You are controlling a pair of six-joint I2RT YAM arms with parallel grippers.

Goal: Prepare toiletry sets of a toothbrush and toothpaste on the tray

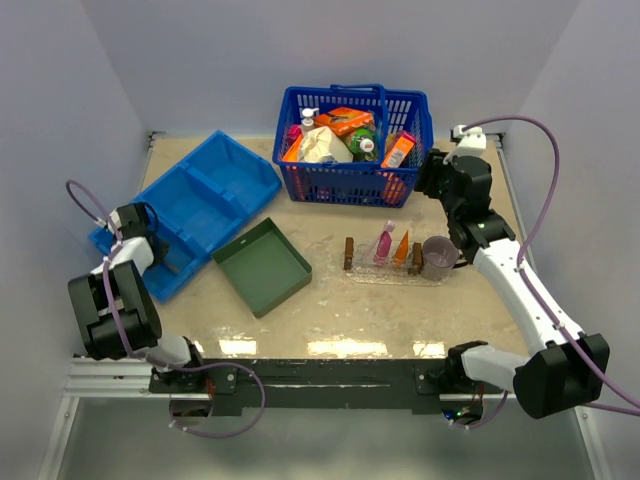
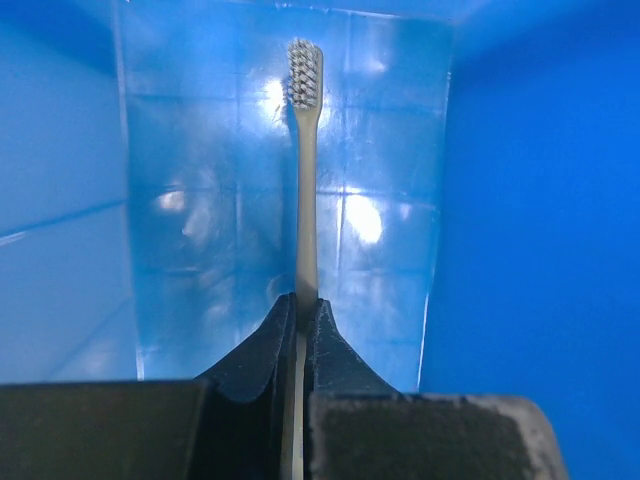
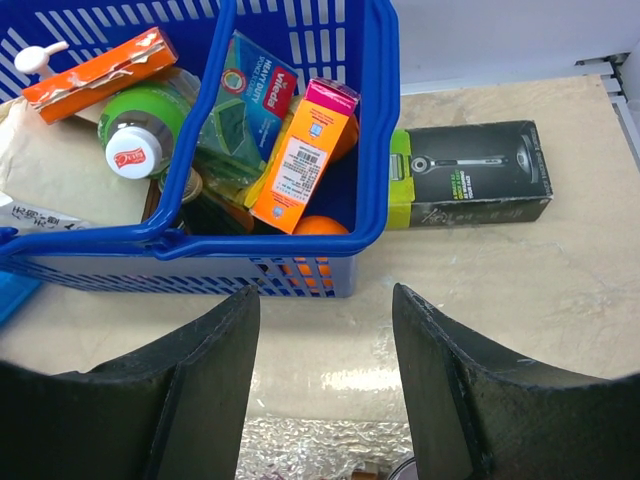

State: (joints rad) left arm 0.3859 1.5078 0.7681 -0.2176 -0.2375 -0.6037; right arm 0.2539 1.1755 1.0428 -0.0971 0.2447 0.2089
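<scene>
Beige tabletop [image 1: 330,322] is carrying the clear plastic tray [image 1: 352,254], pink and orange toothpaste tubes [image 1: 383,247] on it. Left gripper [image 2: 302,306] is clamping the slim grey toothbrush [image 2: 306,190], likely light and stiff, low on its handle inside the blue bin [image 2: 540,200]. Right gripper [image 3: 325,295] is gaping empty.

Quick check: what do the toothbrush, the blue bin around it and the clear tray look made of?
The toothbrush: matte grey-beige handle, probably plastic, though it's hard to tell; pale bristles. The blue bin: glossy hard plastic, mirroring the lights. The tray: transparent plastic, with brown, seemingly wooden end handles.
</scene>
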